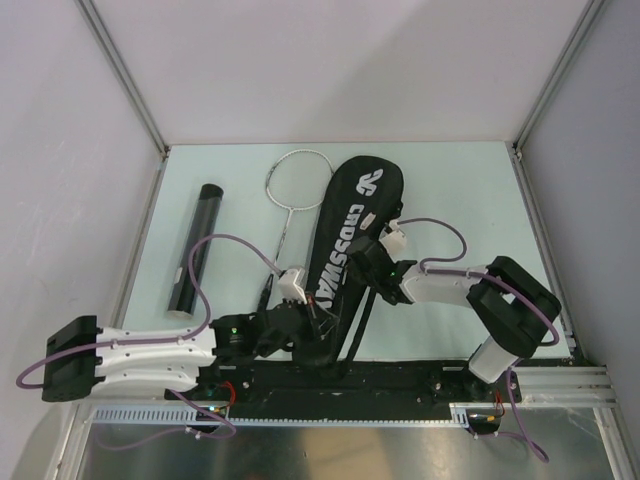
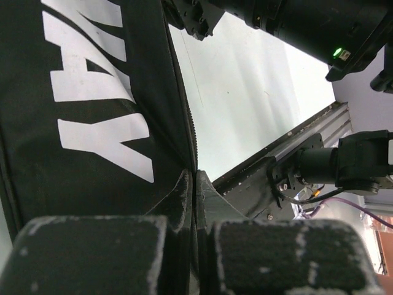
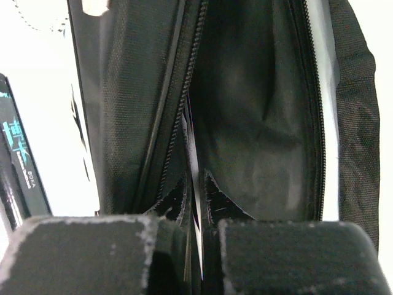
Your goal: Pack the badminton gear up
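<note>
The long black fabric "CROSSWAY" racket bag (image 1: 350, 235) lies in the middle of the pale desk (image 1: 450, 190). Its long axis runs from its rounded head near the far edge down to its narrow end at the near edge, leaning a little to the left as it comes.

Both claws are clenched on it. The left claw (image 1: 318, 332) pinches the bag's zippered edge low down, by the last letters of the print; in the left wrist view the left claw (image 2: 194, 184) has its pads pressed together with the bag's (image 2: 92, 92) seam running into them. The right claw (image 1: 362, 272) grips the bag's right edge around mid-length; in the right wrist view the right claw (image 3: 195, 196) holds a thin lip of the opening, with the dark inside of the bag (image 3: 258, 92) beyond it.

The silver-framed racket with the black handle (image 1: 287, 225) lies just left of the bag and nearly parallel to it, head toward the far edge and handle toward the near edge. The left arm is the nearer one to it. The mouth probably has to be spread on the side facing away from the racket for it to slide in lengthwise.

The black cylindrical tube (image 1: 203, 250) rests further left, near the left edge. No shuttlecocks are visible.
</note>
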